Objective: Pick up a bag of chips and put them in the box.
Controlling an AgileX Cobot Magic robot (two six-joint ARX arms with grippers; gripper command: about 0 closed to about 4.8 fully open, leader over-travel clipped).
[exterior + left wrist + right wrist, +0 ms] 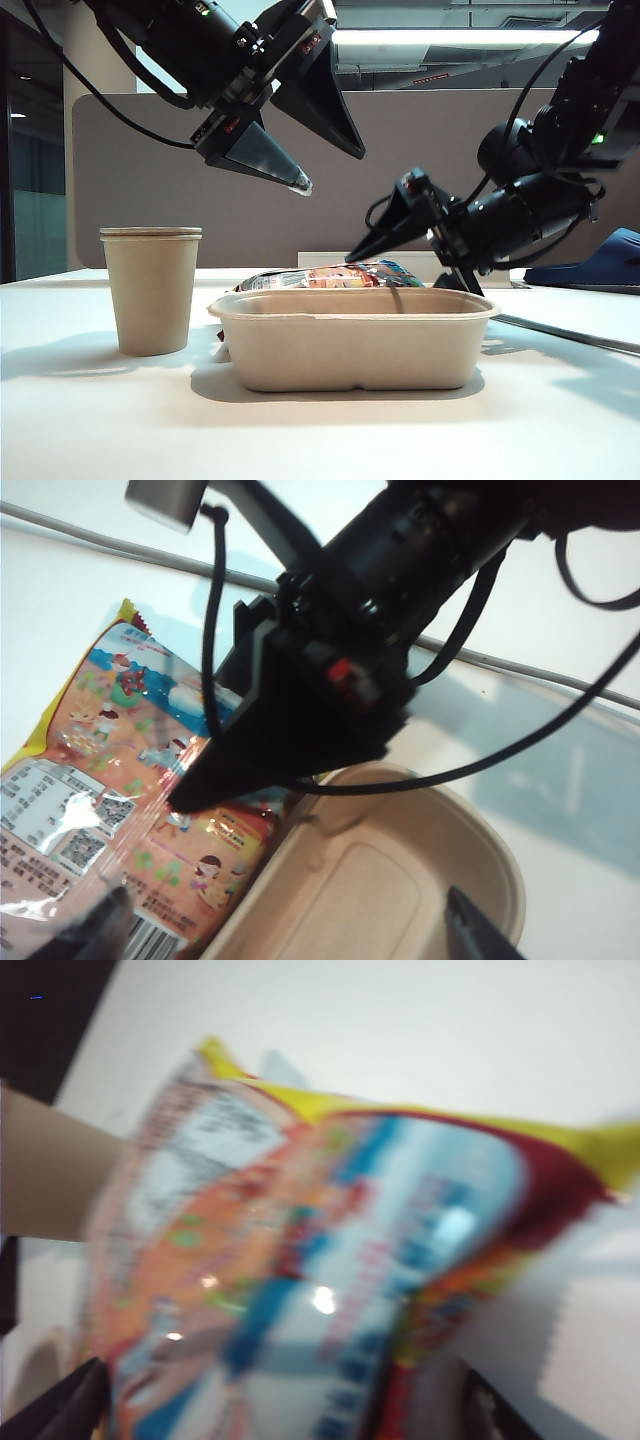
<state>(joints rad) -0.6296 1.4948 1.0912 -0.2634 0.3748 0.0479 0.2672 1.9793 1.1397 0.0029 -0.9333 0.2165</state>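
Both grippers are gaping wide, gripping nothing; left gripper (320, 150) is hanging high above the box (352, 340); right gripper (400, 265) is reaching low over the bag of chips (335, 277), which is lying just behind the box's far rim.

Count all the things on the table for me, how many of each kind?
Shallow beige moulded-fibre box: 1
Tall beige paper cup with a lid: 1
Glossy pink-orange plastic bag of chips: 1
Total: 3
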